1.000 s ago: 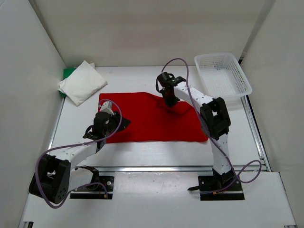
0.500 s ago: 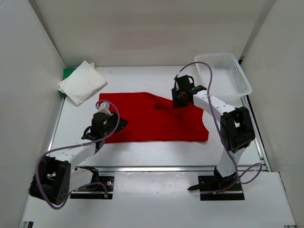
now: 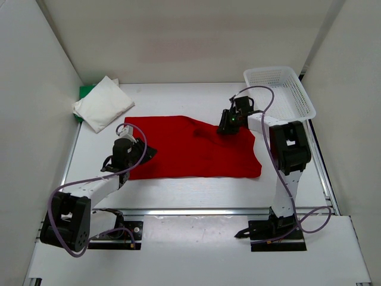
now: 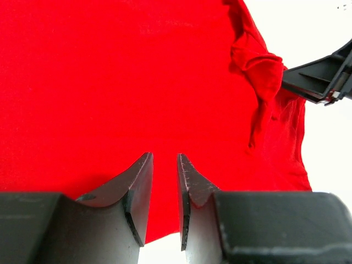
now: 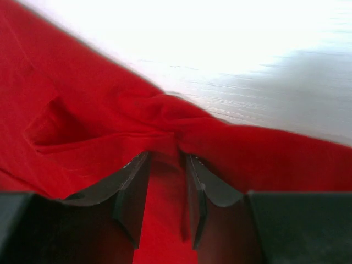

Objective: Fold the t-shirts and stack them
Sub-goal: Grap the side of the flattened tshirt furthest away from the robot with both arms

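Spread t-shirt: was plain red all over.
Folded t-shirt: was plain white.
T-shirt beneath it: showed bright green.
Basket: was white, with an open mesh pattern.
Table: was white.

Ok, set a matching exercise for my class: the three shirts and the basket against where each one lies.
Things
1. red shirt
2. white shirt
3. green shirt
4. basket

Places
A. far right corner
B. far left, mostly hidden under another shirt
C. spread flat across the middle
D. far left, folded on top of another shirt

Pairs: 1-C, 2-D, 3-B, 4-A
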Controlling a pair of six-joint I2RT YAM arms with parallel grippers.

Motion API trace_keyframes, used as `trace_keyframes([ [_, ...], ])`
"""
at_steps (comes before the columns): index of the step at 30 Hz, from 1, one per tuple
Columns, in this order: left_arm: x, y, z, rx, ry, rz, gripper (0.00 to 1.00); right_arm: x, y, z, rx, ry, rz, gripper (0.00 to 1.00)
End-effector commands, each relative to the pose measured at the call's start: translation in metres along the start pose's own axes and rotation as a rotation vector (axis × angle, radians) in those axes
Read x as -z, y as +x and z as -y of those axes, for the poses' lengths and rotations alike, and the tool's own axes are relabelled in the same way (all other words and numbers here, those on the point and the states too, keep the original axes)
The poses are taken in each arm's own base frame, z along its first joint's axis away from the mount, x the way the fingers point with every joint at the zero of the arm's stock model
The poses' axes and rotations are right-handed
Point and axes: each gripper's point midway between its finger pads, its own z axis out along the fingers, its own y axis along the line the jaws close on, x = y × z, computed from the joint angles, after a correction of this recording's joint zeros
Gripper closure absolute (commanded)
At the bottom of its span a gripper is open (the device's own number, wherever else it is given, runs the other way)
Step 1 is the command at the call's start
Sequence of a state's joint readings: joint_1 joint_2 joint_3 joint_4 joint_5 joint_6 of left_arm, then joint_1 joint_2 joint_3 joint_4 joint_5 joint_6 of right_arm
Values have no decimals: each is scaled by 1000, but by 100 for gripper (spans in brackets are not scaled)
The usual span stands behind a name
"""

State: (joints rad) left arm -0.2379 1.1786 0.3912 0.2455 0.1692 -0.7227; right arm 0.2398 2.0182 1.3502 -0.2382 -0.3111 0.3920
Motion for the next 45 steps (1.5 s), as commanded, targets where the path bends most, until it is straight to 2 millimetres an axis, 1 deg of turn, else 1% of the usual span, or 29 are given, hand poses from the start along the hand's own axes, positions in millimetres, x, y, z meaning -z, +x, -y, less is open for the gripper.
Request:
trace_keyframes([
  [1,0,-16,12,-6,27,33,65,2,-23,-23,5,-107,60,68],
  [2,-2,-14,10,-7,19,27,66,6,-26,-27,8,-122,74,68],
  [4,-3,-15,10,-6,17,26,65,5,-22,-28,-4,-130,67,70],
  [7,-5,-14,8,-14,3,26,65,6,-20,-32,-5,-151,71,77],
  [8,-5,-15,5,-6,-3,26,65,8,-24,-30,-5,-152,83,79],
  [9,-7,-16,9,-8,1,26,65,8,-25,-32,-7,-155,90,78],
  [11,-8,-15,6,-9,-8,18,66,7,-30,-29,-8,-138,101,78],
  [12,-8,-16,11,-13,5,18,65,5,-28,-23,-13,-129,97,78],
  [13,-8,-17,11,-19,1,19,65,3,-31,-27,-8,-133,101,77],
  [14,-8,-20,8,-14,-7,29,65,3,-36,-24,-12,-137,104,73],
  [15,-9,-19,10,-14,-3,23,65,1,-34,-23,-20,-135,91,71],
  [16,-9,-16,9,-16,-5,15,66,-2,-38,-19,-25,-127,90,69],
  [17,-9,-19,10,-15,-2,22,66,-4,-40,-22,-26,-131,89,69],
  [18,-9,-16,9,-16,-5,15,65,-7,-39,-16,-23,-120,77,69],
  [20,-10,-15,7,-12,-14,15,65,-10,-41,-13,-27,-121,79,69],
  [22,-10,-14,7,-13,-7,11,66,-11,-39,-19,-30,-151,70,69],
  [24,-11,-15,7,-14,-10,11,65,-10,-42,-18,-43,-158,69,68],
  [25,-11,-15,6,-17,-13,10,66,-13,-38,-18,-41,-157,54,67],
  [27,-11,-15,4,-15,-20,10,65,-14,-40,-20,-25,-154,49,68],
  [28,-11,-15,4,-13,-17,8,65,-18,-35,-21,-22,-158,38,69],
  [29,-11,-16,1,-10,-25,16,65,-15,-34,-22,-20,-161,42,69],
  [31,-11,-17,5,-12,-13,15,65,-15,-34,-25,-31,-176,50,73],
  [33,-11,-12,1,-13,-23,1,66,-13,-33,-28,-28,-184,45,74],
  [34,-12,-16,5,-14,-14,11,66,-12,-35,-28,-21,-187,51,73],
  [36,-12,-14,2,-16,-27,8,65,-6,-38,-30,-8,-177,69,71],
  [37,-12,-15,3,-16,-18,11,65,-6,-37,-27,-14,-166,73,69],
  [39,-12,-11,1,-13,-24,4,65,-5,-35,-34,5,-189,70,68],
  [40,-12,-13,4,-13,-20,8,65,-3,-40,-31,-4,-187,71,68],
  [45,-12,-12,3,-15,-22,6,65,-5,-30,-41,12,-220,43,69],
])
